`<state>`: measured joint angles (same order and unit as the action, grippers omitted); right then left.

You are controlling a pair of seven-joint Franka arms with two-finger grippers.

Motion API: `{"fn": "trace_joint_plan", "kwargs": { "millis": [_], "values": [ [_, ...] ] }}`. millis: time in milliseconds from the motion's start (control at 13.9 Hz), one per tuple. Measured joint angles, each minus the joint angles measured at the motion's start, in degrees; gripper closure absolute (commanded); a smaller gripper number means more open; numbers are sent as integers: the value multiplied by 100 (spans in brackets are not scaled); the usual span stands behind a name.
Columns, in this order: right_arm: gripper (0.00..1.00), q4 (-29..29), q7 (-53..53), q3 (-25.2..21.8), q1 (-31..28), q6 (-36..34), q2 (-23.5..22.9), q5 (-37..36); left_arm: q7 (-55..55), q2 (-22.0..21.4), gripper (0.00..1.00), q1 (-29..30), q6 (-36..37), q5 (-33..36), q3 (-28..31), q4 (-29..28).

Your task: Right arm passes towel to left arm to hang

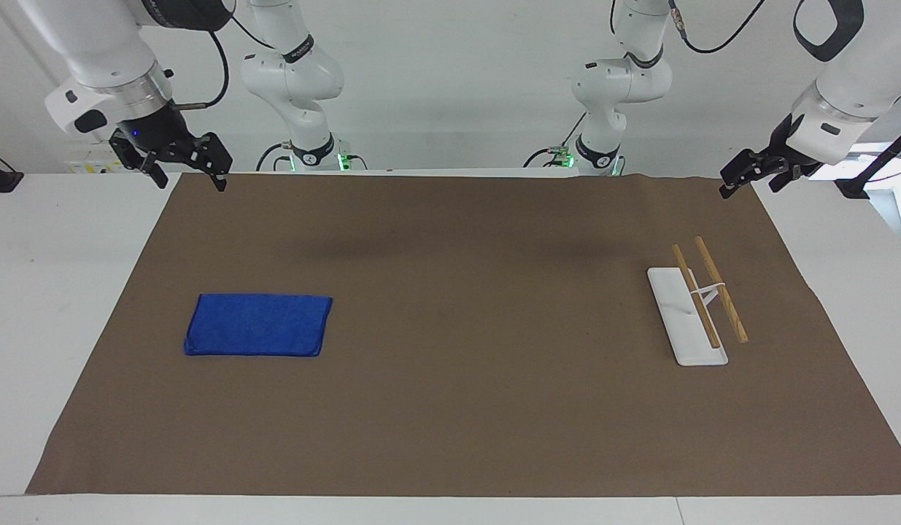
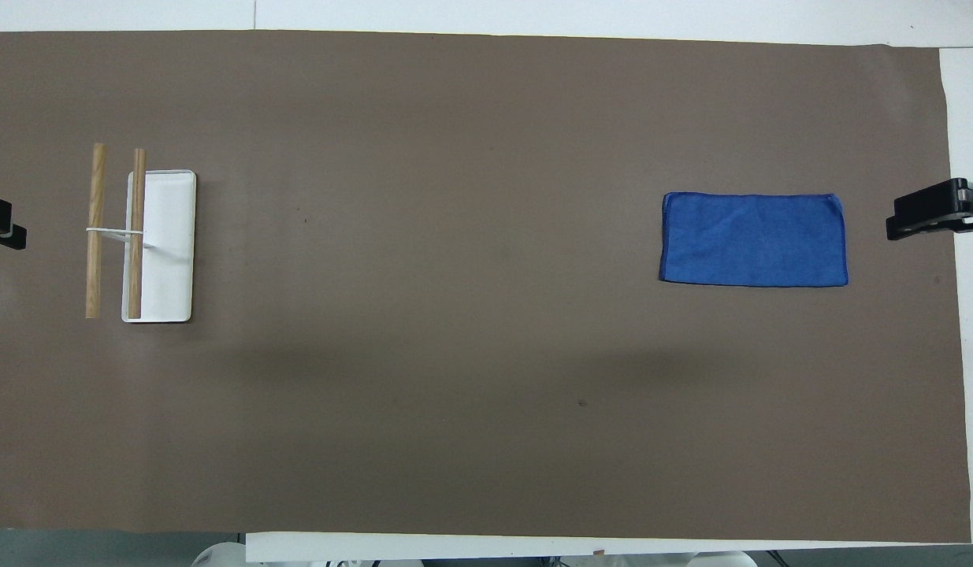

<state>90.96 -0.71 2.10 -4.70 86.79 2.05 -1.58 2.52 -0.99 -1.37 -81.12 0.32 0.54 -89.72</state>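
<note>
The blue towel (image 1: 258, 324) lies flat on the brown mat toward the right arm's end of the table; it also shows in the overhead view (image 2: 754, 239). My right gripper (image 1: 192, 182), wide and black with a blue light, hangs open and empty over the mat's edge at that end, well apart from the towel; its tip shows in the overhead view (image 2: 923, 220). My left gripper (image 1: 735, 182), slim and black, waits empty over the mat's edge at the left arm's end; a bit of it shows in the overhead view (image 2: 1, 228).
A rack with a white base (image 1: 676, 306) and two wooden rods (image 1: 720, 288) stands on the mat toward the left arm's end; it also shows in the overhead view (image 2: 171, 244). The brown mat (image 1: 479, 379) covers most of the white table.
</note>
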Motion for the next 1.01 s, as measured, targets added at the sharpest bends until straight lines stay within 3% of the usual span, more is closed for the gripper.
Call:
{"fn": "trace_joint_plan", "kwargs": {
  "millis": [287, 647, 1006],
  "values": [
    [0, 605, 11, 3, -1, 1233, -597, 40, 0, 0, 0, 0, 0, 0, 0, 0],
    [1, 2274, 108, 13, 4, 3661, -1286, 124, 0, 0, 0, 0, 0, 0, 0, 0],
    [6, 2654, 517, -22, -103, 4185, -1592, 124, 0, 0, 0, 0, 0, 0, 0, 0]
  ]
}}
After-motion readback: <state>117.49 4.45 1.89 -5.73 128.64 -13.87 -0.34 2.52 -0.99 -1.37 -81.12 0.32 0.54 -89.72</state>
